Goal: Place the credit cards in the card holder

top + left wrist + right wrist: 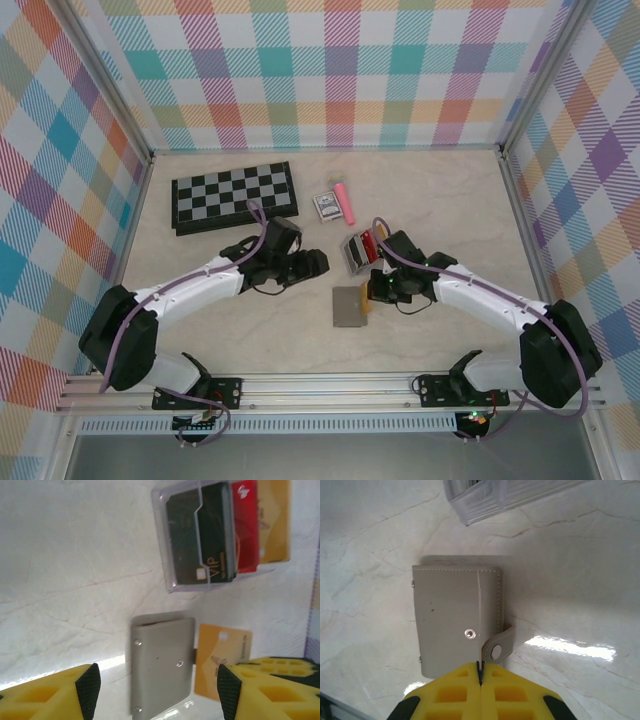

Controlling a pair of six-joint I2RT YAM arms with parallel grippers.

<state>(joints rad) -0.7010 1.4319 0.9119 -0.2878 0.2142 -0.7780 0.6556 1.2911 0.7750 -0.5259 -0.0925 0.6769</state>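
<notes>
Now: right gripper (481, 666) clamped on a tan credit card (222, 660), edge-on; card holder (455, 620) just ahead of its tips, strap (500, 647) side nearest; left gripper (157, 687) spread, empty, farther off.

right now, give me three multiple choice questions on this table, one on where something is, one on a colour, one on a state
1. Seen from above, where does the clear rack lie from the card holder?
A) farther back on the table
B) nearer the front
C) on top of it

2. What colour is the loose card beside the card holder?
A) green
B) tan-yellow
C) white

3. What state is the left gripper in?
A) shut on a card
B) shut on the holder
C) open

Answers: 1 A, the top view puts the rack beyond the holder. 2 B, the left wrist view shows its tan-yellow face. 3 C, its jaws stand wide apart.
</notes>
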